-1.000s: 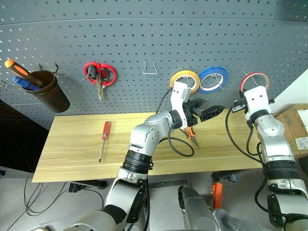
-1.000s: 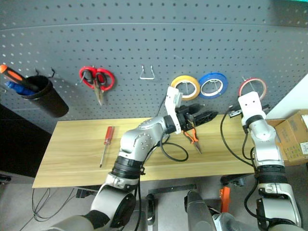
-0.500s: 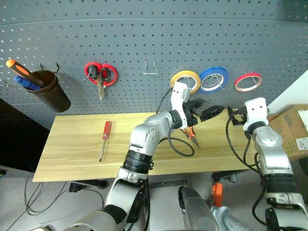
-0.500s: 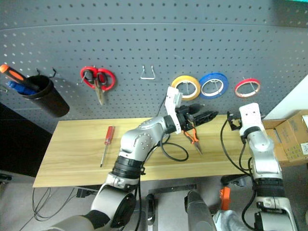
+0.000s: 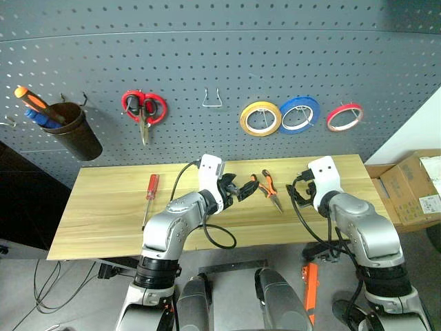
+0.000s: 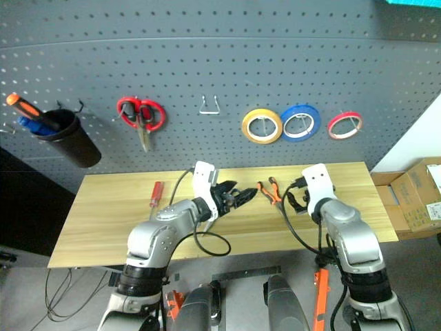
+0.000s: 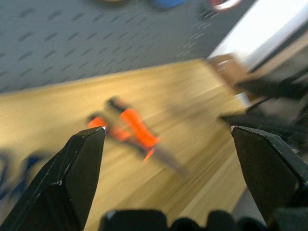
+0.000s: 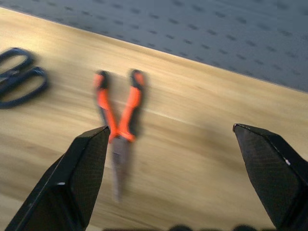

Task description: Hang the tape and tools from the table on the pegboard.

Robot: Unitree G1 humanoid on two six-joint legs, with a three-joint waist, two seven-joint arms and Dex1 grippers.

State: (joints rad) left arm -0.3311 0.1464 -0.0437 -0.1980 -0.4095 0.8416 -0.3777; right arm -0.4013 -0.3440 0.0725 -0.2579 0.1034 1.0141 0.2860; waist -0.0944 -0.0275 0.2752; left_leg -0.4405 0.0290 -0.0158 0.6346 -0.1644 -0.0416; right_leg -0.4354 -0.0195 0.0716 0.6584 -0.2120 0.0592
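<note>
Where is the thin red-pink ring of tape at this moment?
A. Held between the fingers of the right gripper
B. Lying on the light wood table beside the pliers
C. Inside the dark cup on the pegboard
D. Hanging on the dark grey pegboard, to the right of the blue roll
D: the thin red-pink ring of tape hangs on the dark grey pegboard, just right of the blue roll, and the right gripper is open and empty.

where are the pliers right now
The pliers lie flat on the table in the head views, between the left gripper and right gripper, below the yellow tape roll.
</note>
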